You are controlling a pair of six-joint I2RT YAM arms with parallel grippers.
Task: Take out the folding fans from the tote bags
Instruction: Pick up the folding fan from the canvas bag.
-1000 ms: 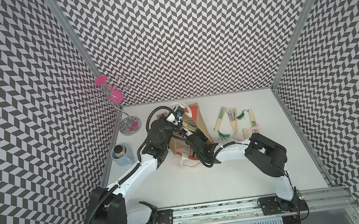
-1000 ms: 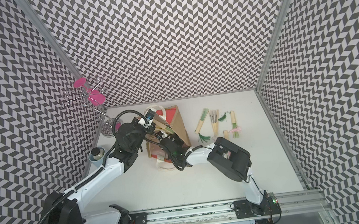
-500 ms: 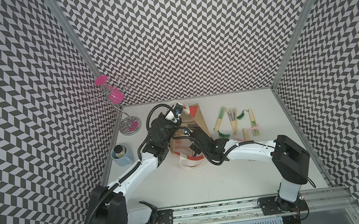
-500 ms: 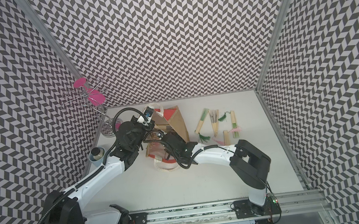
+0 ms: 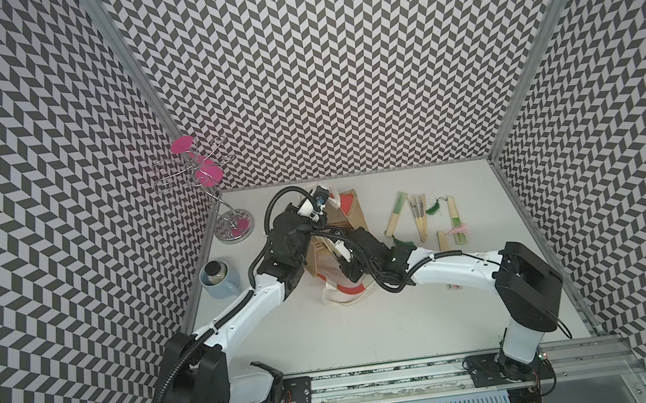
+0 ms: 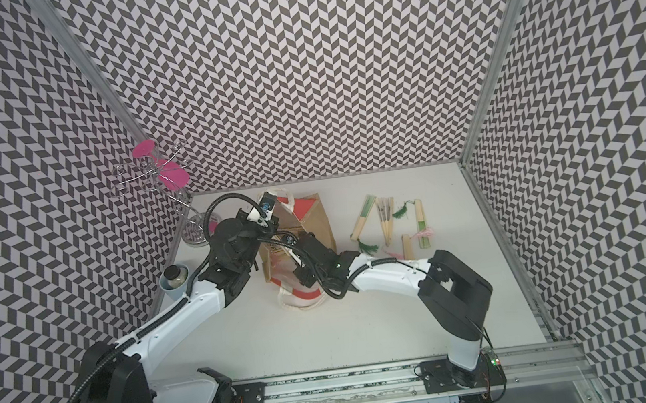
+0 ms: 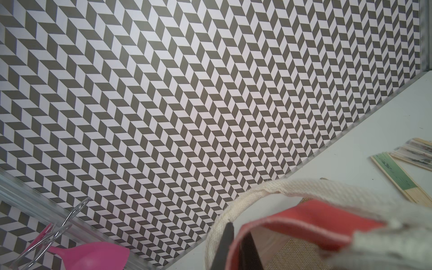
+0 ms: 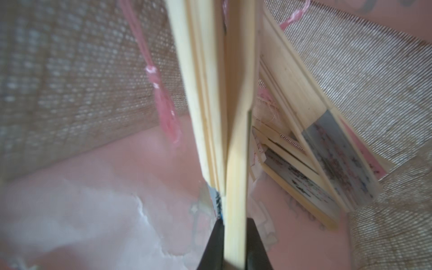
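The tote bag (image 5: 356,215) is tan jute with a red-orange panel and stands at the back middle of the table in both top views; its cream handle (image 5: 345,297) trails toward the front. My left gripper (image 7: 236,247) is shut on the bag's red rim (image 7: 304,217), beside the cream handle (image 7: 233,205). My right gripper (image 8: 235,245) reaches into the bag and is shut on a pale bamboo folding fan (image 8: 238,140). More fans (image 8: 327,163) lean in the bag's corner, with a pink tassel (image 8: 163,105) beside them. Several fans (image 5: 418,216) lie on the table right of the bag.
A wire stand with pink discs (image 5: 227,218) stands at the back left. A blue mug holding a jar (image 5: 219,278) sits by the left wall. The right arm's elbow (image 5: 526,269) hangs over the table's right side. Patterned walls close in three sides.
The right arm's elbow has swung out to the right while its gripper stayed in the bag with the fan. The left arm has held still on the rim.
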